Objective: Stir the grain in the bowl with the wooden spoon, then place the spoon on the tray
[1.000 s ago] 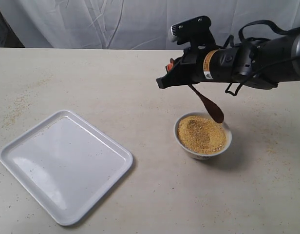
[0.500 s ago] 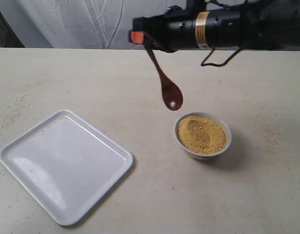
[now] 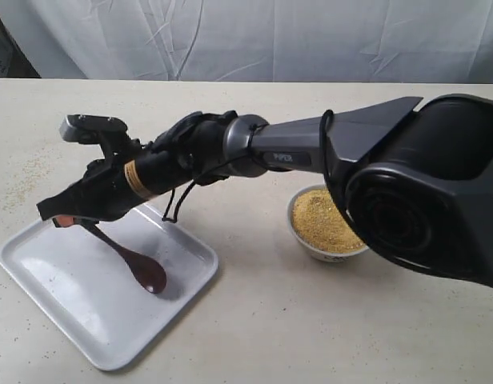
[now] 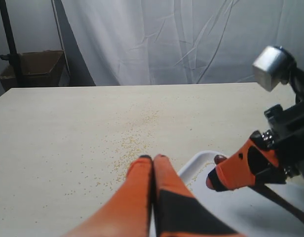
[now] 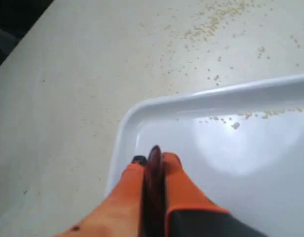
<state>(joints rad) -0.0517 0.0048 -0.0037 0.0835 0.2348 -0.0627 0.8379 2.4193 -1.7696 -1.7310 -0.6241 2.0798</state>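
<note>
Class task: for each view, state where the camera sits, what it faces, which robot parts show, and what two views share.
Exterior view: off the arms, raised, looking down at tray and bowl; right arm shows.
Left wrist view: behind the shut left claw, facing across the table.
Right wrist view: behind the right claw gripping the wooden spoon, facing down.
Shared: all show the tray.

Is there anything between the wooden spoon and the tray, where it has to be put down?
Nothing visible does. The right gripper holds the wooden spoon above the tray, its scoop low over the bare white surface; whether it touches I cannot tell. Only a few loose grains lie there.
</note>
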